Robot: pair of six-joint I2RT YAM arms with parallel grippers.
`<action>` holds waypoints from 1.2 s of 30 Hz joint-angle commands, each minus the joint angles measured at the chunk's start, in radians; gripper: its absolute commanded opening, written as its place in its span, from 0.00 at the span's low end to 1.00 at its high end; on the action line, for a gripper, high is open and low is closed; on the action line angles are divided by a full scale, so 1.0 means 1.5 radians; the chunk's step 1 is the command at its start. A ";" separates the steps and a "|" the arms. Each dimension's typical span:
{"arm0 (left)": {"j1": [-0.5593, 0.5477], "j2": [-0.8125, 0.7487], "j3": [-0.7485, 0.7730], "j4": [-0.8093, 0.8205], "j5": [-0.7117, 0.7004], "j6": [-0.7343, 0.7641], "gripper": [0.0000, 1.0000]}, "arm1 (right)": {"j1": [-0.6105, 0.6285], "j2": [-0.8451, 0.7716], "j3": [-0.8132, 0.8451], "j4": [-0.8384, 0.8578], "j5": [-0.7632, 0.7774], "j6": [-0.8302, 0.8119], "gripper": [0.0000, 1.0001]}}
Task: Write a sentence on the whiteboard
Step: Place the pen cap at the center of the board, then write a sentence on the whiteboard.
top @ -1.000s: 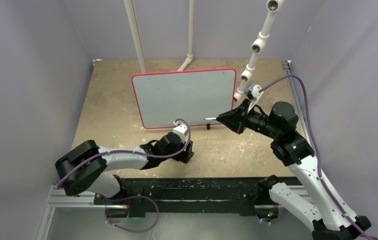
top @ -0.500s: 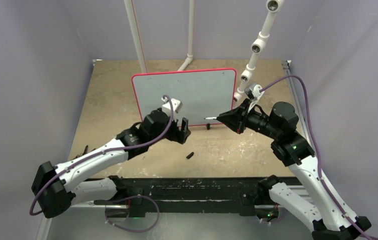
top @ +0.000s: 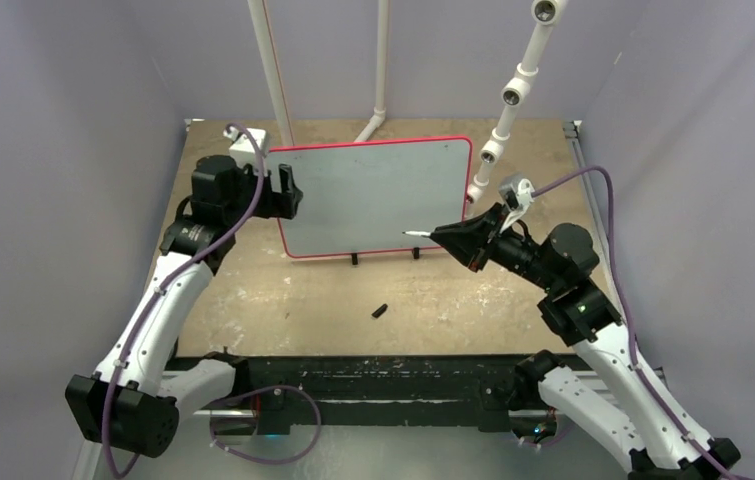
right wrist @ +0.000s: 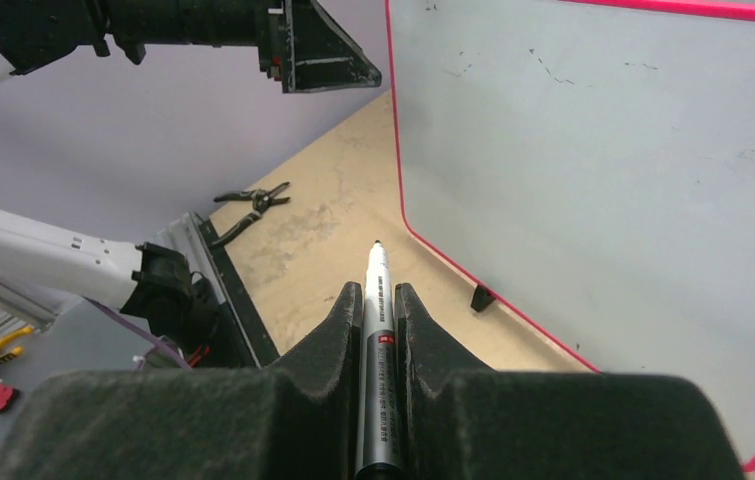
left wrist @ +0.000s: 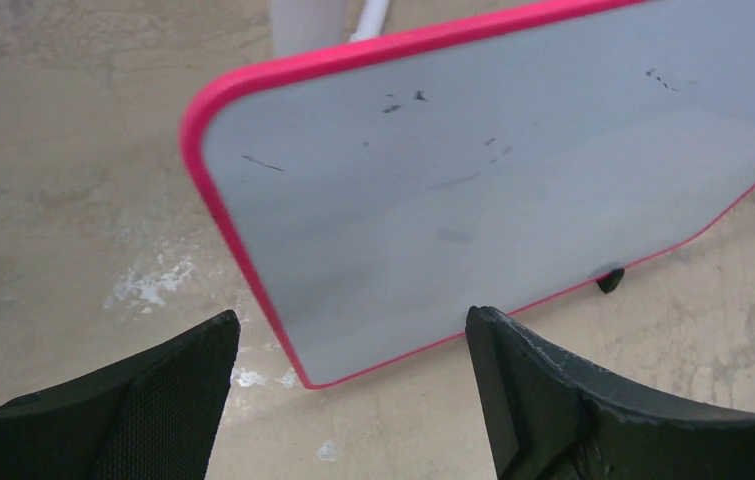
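Observation:
The whiteboard (top: 378, 195), white with a red-pink rim, stands tilted on small black feet at mid-table. It also shows in the left wrist view (left wrist: 493, 180) and the right wrist view (right wrist: 593, 180). No sentence shows on it, only faint stray black marks. My left gripper (top: 288, 190) is open and empty at the board's left edge; in its wrist view (left wrist: 348, 320) the board's lower corner lies between the jaws. My right gripper (top: 445, 237) is shut on a silver marker (right wrist: 377, 330), tip bare, pointing left just off the board's lower right part.
A small black cap (top: 379, 311) lies on the table in front of the board. White pipes (top: 273, 70) rise behind the board and a jointed white pipe (top: 511, 95) at its right. Pliers (right wrist: 253, 205) lie near the left wall.
My left arm has swung from low in front of the board up to its left edge, leaving the black cap on the table. The right gripper with the marker has shifted slightly.

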 commanded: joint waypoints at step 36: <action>0.165 0.005 -0.091 0.260 0.191 0.002 0.45 | 0.387 0.390 0.112 0.471 0.494 -0.054 0.00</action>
